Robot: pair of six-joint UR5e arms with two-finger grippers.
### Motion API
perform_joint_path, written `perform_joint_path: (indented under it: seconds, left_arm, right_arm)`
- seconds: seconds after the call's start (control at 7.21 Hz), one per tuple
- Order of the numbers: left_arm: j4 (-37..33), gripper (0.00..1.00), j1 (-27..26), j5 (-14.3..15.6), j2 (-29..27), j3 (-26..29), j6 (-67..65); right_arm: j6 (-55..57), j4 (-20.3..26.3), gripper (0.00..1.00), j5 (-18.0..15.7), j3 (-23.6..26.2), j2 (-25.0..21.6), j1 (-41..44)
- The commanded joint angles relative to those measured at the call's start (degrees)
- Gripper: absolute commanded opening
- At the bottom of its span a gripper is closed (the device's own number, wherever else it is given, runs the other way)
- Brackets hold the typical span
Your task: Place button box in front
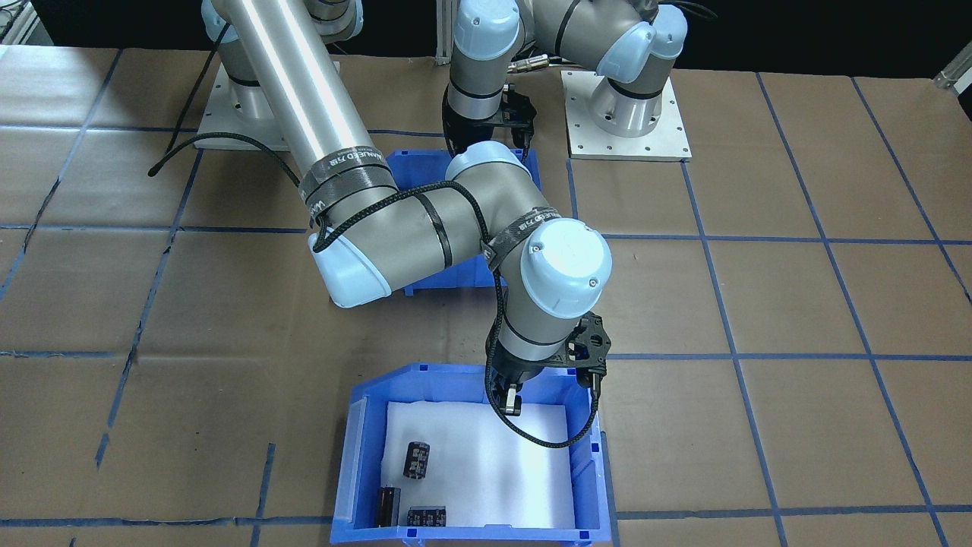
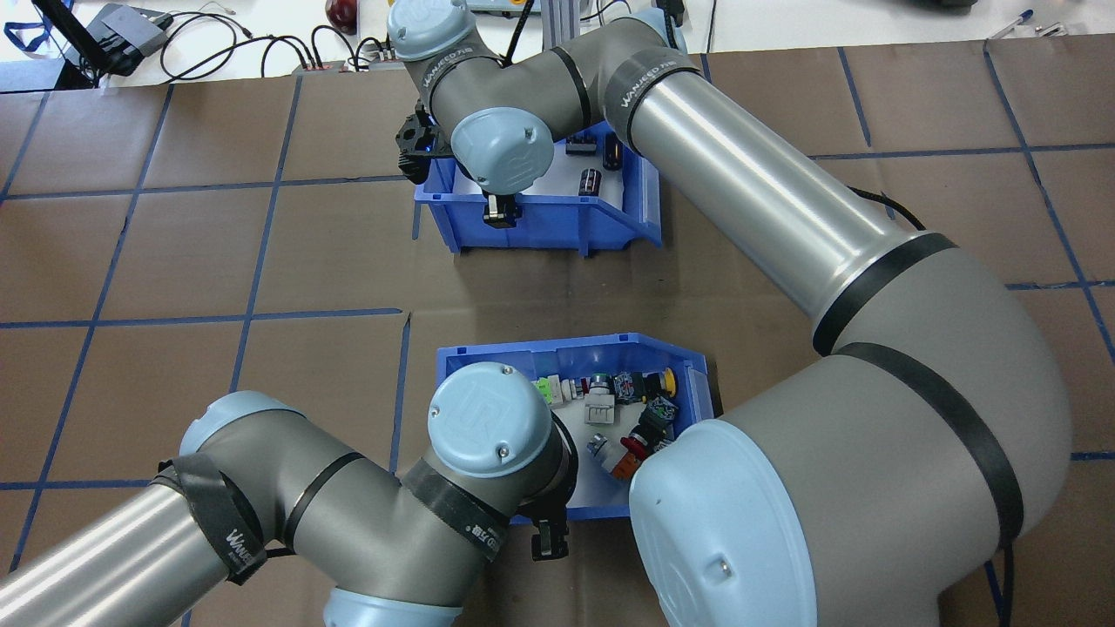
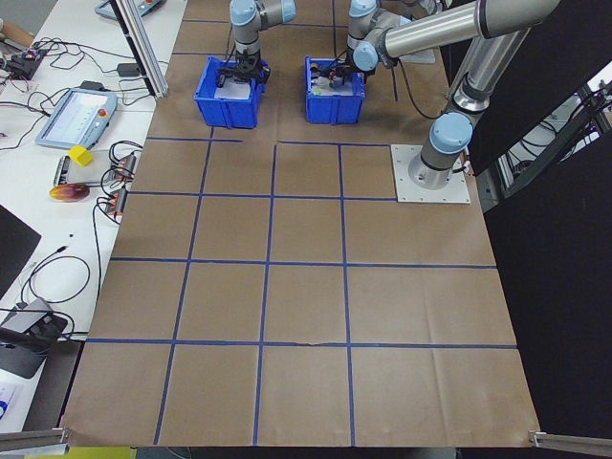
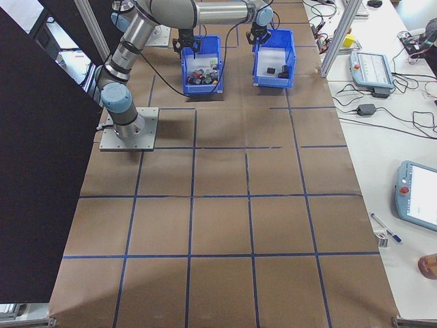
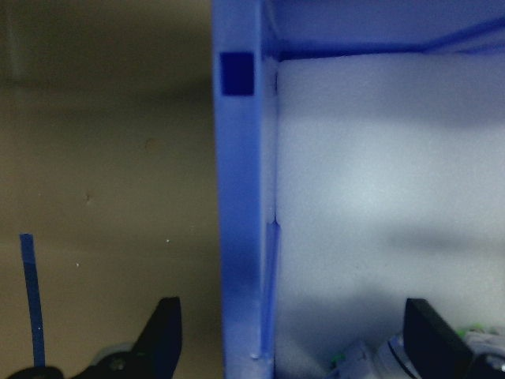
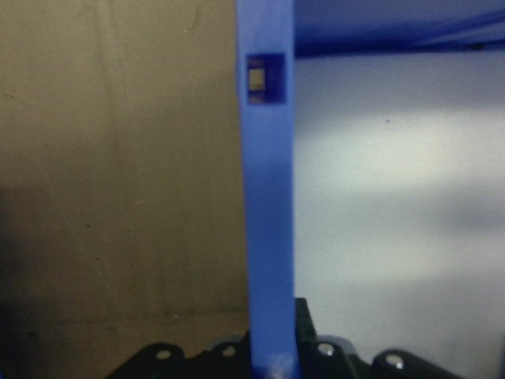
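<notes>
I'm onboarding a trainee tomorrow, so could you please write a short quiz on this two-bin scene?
1. True or false: the left gripper is shut on the button box wall.
2. Which bin's wall does the right gripper clamp? A) button box B) cylinder bin C) neither
3. Fill in: the button box lies ___ the robot than the cylinder bin.
Key: 1 false; 2 B; 3 nearer.

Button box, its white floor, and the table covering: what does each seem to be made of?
The button box looks like moulded plastic: uniform glossy blue, thin stiff walls with a square slot seen in the left wrist view. Its white floor looks like matte foam sheet, though that stays a guess. The table covering appears to be brown kraft paper or cardboard, dull and faintly creased, marked with blue tape lines.
</notes>
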Motion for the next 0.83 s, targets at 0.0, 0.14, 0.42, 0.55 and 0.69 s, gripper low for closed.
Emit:
perform_joint_path:
  seconds: [0.0, 0.14, 0.42, 0.55, 0.69]
  left_arm:
    - [1.1, 0.00, -0.1, 0.4, 0.2, 0.1, -2.1]
    - [0.3, 0.00, 0.2, 3.8, 2.2, 1.5, -1.5]
    - [-2.8, 0.00, 3.3, 7.0, 5.1, 3.1, 2.2]
    - [-2.9, 0.00, 7.4, 6.9, 5.4, 3.3, 6.0]
    - [-2.9, 0.00, 11.5, 6.4, 5.0, 4.0, 9.6]
  right_arm:
    - [-0.8, 0.1, 0.05, -4.3, 0.2, -3.7, -2.3]
    - [-3.1, 0.2, 0.05, -4.6, 0.4, -4.6, -4.8]
    - [-8.2, 0.8, 0.05, -4.8, 0.7, -5.2, -10.1]
    - [-11.3, 1.0, 0.05, -4.9, 0.6, -5.2, -12.9]
    - [-13.7, 1.4, 0.05, -4.9, 0.7, -6.0, -15.6]
